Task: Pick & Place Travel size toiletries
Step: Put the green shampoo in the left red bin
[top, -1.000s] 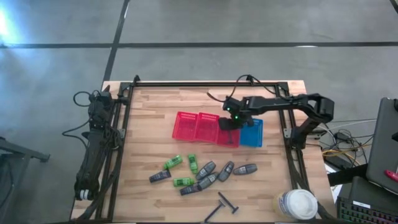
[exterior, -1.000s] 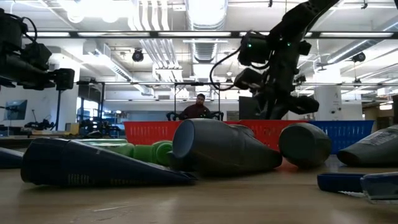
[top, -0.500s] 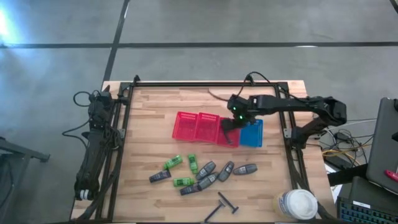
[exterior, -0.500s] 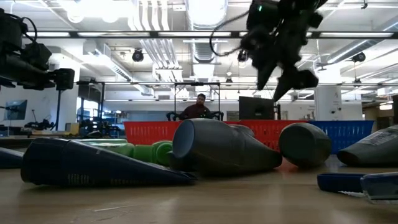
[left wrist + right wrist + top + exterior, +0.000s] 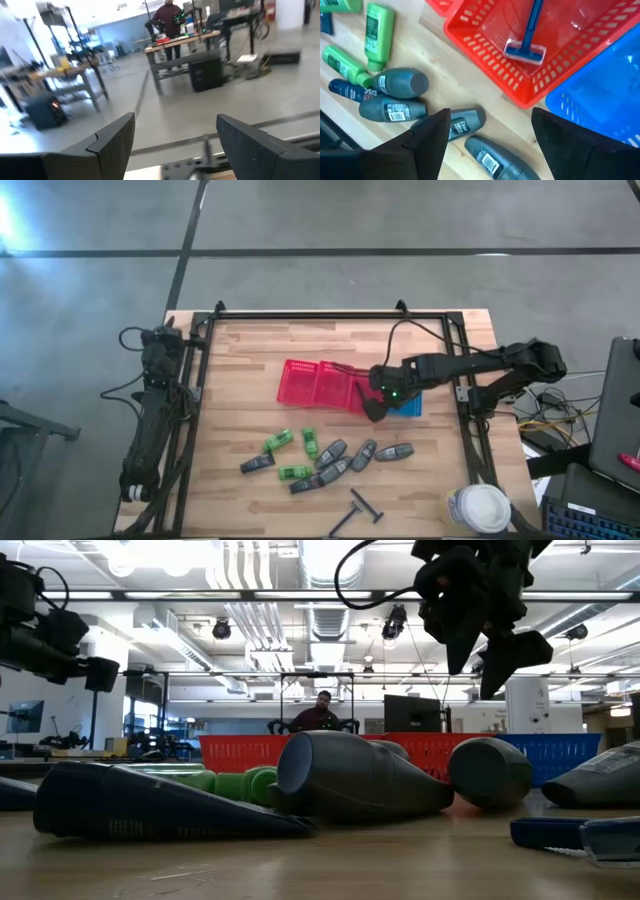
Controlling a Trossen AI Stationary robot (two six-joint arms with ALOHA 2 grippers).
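Green bottles [image 5: 277,442], grey tubes [image 5: 363,454] and black razors [image 5: 358,510] lie scattered on the wooden table's near half. A blue-handled razor [image 5: 527,35] lies flat in the red basket [image 5: 320,384], beside the blue basket [image 5: 405,395]. My right gripper [image 5: 372,408] hangs open and empty above the red basket's near right corner [image 5: 520,97], well above the table in the low view [image 5: 485,655]. Below it show grey tubes [image 5: 402,82] and green bottles [image 5: 377,35]. My left gripper [image 5: 175,145] waits open at the table's far left [image 5: 162,340].
A large white round-lidded container [image 5: 480,508] stands at the near right corner. A black frame [image 5: 330,315] runs around the table. Bare wood lies along the far edge and to the left of the baskets. A person [image 5: 320,712] stands far behind the table.
My right gripper has opened. It has risen from low over the red basket and come toward the table's near edge, past the basket's near right corner. The toiletries on the table have not moved.
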